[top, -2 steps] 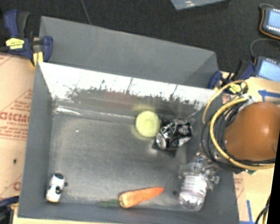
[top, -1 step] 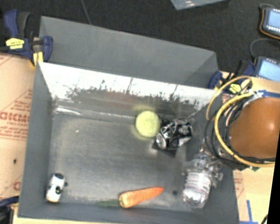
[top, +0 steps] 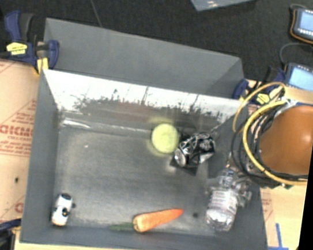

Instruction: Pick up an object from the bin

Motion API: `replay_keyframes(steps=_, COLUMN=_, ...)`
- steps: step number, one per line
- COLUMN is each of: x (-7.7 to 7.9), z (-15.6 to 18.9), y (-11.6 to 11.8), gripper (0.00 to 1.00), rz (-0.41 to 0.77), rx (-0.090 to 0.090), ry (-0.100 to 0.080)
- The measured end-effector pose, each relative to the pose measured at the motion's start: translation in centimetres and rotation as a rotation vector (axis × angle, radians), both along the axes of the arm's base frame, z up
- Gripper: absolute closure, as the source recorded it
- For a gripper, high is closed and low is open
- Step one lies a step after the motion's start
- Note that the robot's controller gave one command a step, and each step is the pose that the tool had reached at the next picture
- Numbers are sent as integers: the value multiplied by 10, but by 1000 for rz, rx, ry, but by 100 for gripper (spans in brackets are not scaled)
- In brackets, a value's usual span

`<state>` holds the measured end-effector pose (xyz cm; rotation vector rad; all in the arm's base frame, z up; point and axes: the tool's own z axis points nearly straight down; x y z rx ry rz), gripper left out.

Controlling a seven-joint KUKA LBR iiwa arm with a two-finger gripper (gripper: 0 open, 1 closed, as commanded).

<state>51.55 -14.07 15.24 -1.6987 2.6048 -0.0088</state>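
A clear plastic bottle (top: 222, 206) lies along the bin's right wall, its upper end under the arm's cables. A crumpled black and silver wrapper (top: 194, 150) sits near the back wall, right of centre. A yellow-green tennis ball (top: 164, 138) touches the wrapper's left side.
An orange carrot (top: 157, 219) with a green stalk lies along the front wall. A small white and black toy (top: 61, 209) stands in the front left corner. The arm's orange cover and looped yellow cables hang over the bin's right rim.
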Motion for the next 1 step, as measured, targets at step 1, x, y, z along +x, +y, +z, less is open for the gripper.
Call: replay_keyframes(steps=1, x=0, z=10, y=0, gripper=100, rz=0, rx=0, ry=0)
